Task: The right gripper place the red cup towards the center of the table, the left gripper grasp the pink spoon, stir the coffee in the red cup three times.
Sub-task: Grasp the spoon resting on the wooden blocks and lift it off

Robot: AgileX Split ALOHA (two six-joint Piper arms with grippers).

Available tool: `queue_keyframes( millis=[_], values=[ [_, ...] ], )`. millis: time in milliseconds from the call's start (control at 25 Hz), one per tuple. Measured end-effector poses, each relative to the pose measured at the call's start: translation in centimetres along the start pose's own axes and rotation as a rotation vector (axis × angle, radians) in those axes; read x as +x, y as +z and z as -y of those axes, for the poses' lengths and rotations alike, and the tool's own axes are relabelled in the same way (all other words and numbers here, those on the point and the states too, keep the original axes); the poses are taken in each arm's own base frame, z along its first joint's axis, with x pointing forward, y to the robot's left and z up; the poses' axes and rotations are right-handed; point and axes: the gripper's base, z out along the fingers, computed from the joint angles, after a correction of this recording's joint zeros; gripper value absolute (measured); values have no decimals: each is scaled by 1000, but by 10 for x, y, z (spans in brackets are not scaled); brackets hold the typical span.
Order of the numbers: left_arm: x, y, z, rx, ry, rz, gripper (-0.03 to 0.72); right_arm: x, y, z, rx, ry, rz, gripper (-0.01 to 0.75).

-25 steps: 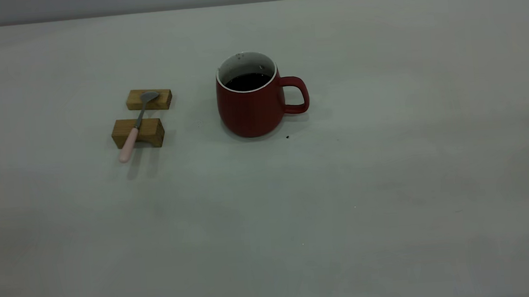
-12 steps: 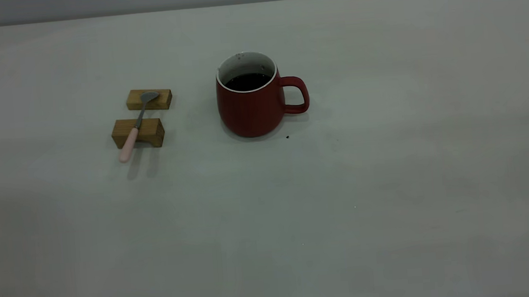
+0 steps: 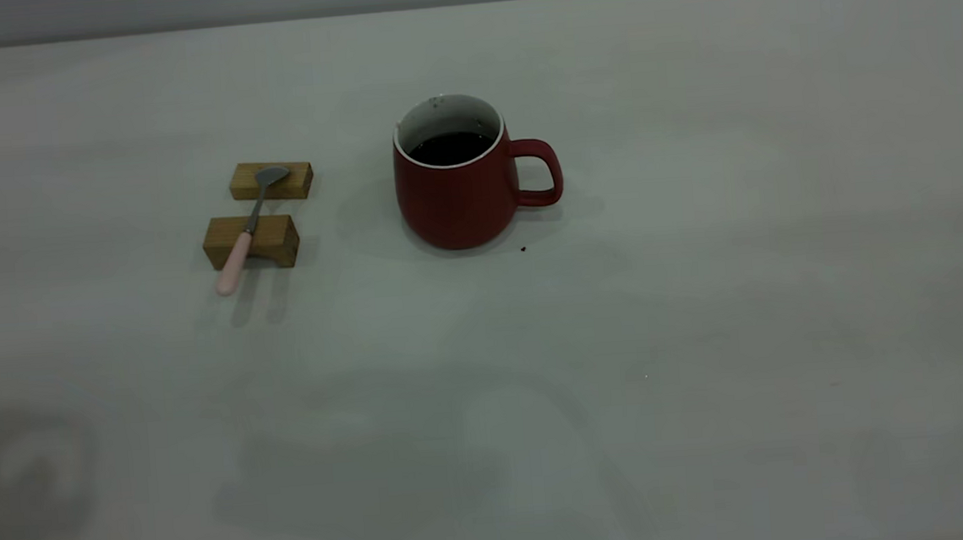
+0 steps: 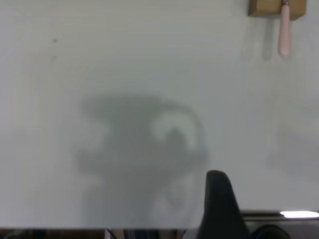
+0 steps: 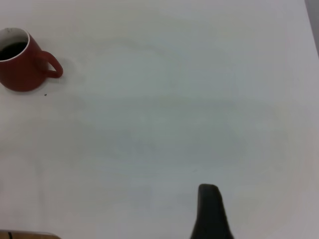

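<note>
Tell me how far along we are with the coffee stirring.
Nothing looks done. The red cup holds coffee on the table, ungrasped. The pink spoon lies across two wooden blocks. In hand: nothing. Left: moving the cup, grasping the spoon, stirring.

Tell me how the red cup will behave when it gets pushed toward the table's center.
The red cup looks squat and round-bellied, so it should probably slide rather than tip. The coffee sits well below the rim, so slopping seems unlikely if moved gently. Pushing its handle may spin it.
</note>
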Motion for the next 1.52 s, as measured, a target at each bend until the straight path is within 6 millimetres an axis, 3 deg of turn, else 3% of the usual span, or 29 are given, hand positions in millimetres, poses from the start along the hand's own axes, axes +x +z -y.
queue_keyframes(
  millis=[320, 520, 760, 920, 1520],
  values=[
    [-47, 84, 21, 84, 34, -164, 552, 0, 0, 0, 0, 0, 0, 587],
    [-60, 141, 54, 107, 111, -234, 552, 0, 0, 0, 0, 0, 0, 587],
    [-67, 192, 80, 109, 142, -296, 552, 0, 0, 0, 0, 1, 0, 587],
    [-72, 216, 87, 106, 128, -315, 552, 0, 0, 0, 0, 1, 0, 587],
    [-69, 273, 91, 86, 97, -361, 552, 0, 0, 0, 0, 1, 0, 587]
  ],
)
